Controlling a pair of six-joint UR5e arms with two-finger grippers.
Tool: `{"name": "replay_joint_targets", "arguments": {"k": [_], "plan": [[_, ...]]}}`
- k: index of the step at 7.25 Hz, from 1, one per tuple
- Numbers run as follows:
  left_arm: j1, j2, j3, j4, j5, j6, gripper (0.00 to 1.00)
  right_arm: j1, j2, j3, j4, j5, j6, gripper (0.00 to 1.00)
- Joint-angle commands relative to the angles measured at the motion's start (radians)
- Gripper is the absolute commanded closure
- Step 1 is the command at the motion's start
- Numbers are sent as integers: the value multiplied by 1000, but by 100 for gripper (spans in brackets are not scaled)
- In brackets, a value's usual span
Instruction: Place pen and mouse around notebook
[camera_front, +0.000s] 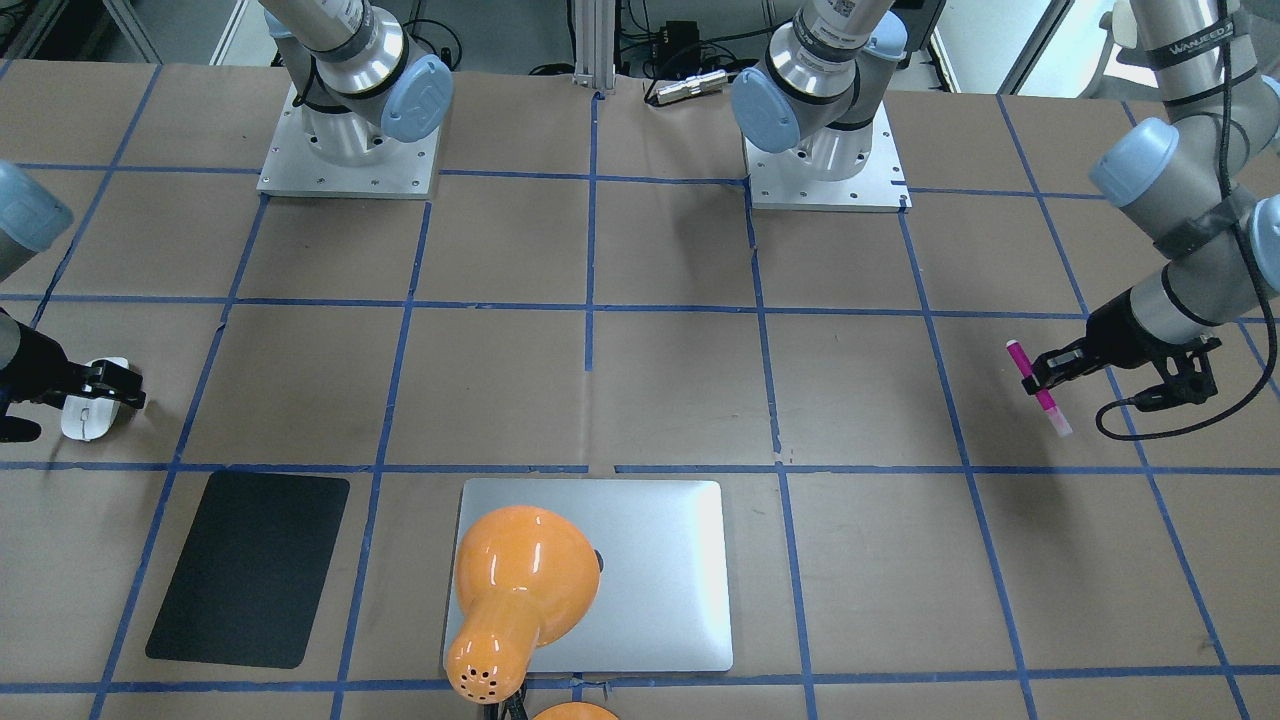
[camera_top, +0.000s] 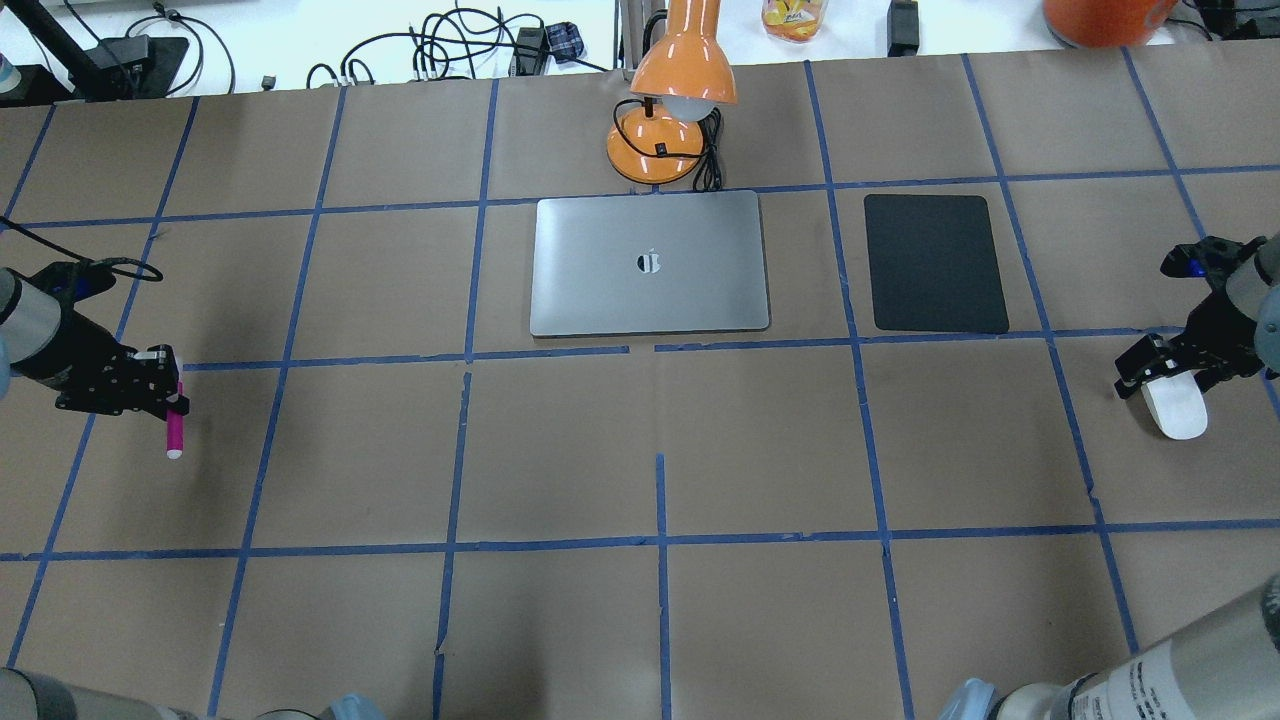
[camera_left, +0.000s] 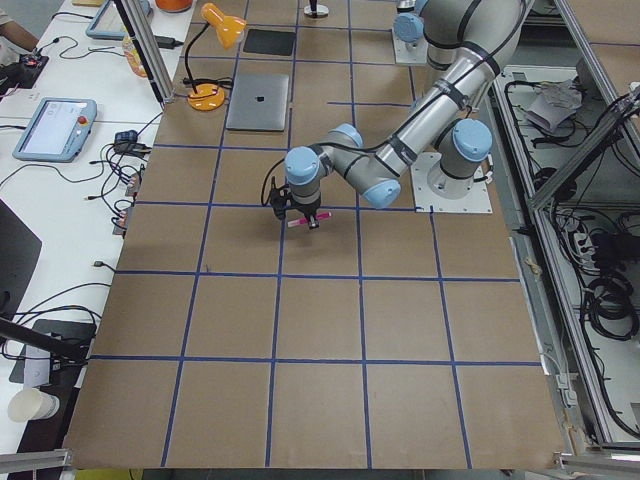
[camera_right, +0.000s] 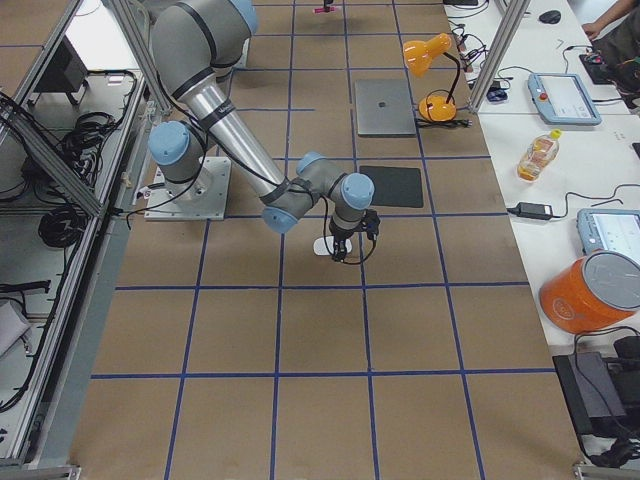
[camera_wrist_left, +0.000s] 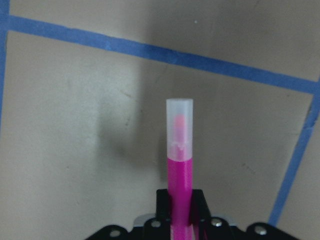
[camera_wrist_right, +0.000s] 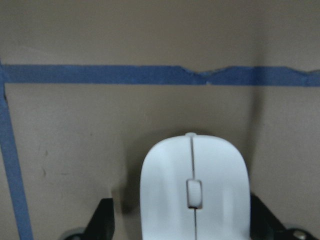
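The magenta pen (camera_top: 175, 425) with its pale cap hangs above the table at the far left of the overhead view, my left gripper (camera_top: 168, 388) shut on its upper end. The left wrist view shows the pen (camera_wrist_left: 179, 165) sticking out from between the fingers. The white mouse (camera_top: 1178, 408) is at the far right, with my right gripper (camera_top: 1165, 375) open around it. In the right wrist view the mouse (camera_wrist_right: 194, 190) has a finger on either side. The silver notebook (camera_top: 650, 265) lies closed at the table's far middle, well away from both grippers.
An orange desk lamp (camera_top: 670, 110) stands just behind the notebook, and in the front-facing view its shade (camera_front: 520, 585) covers part of the notebook (camera_front: 660, 570). A matte black pad (camera_top: 935, 262) lies to the notebook's right. Blue tape lines grid the brown table.
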Motion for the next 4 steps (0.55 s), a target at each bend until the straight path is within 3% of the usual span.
{"name": "replay_joint_targets", "arguments": {"k": [1, 3, 4], "plan": [[-233, 68, 40, -107, -6, -448, 100, 0, -6, 0, 0, 0, 0, 28], [-446, 119, 27, -105, -11, -851, 100, 0, -7, -4, -3, -3, 0, 45], [-569, 88, 27, -89, -15, -1080, 100, 0, -7, -1, -5, -41, 0, 54]]}}
